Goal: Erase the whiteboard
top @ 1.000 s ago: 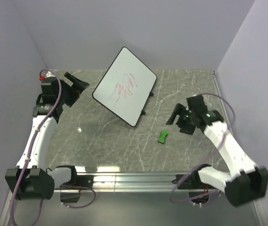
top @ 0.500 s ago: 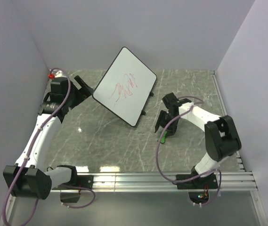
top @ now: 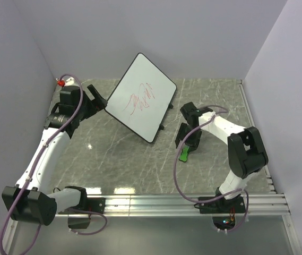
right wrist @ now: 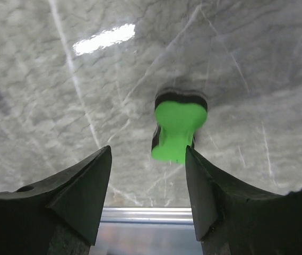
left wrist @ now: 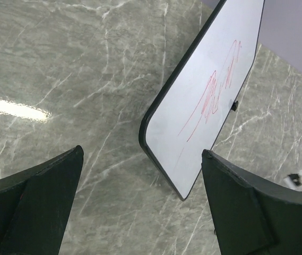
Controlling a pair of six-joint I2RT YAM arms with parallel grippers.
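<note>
Whiteboard (top: 158, 79) bears a red scribble (top: 141, 100), the right gripper (right wrist: 148, 151) straddles the green eraser (right wrist: 177, 127) with fingers apart, the left gripper (left wrist: 143, 151) gapes empty, so pickup now needs a square pinch.

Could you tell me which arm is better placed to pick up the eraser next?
Right. The right gripper is open just over the green eraser, which shows between its fingers in the wrist view. The left gripper, also open, sits at the edge of the whiteboard, well away from the eraser.
</note>
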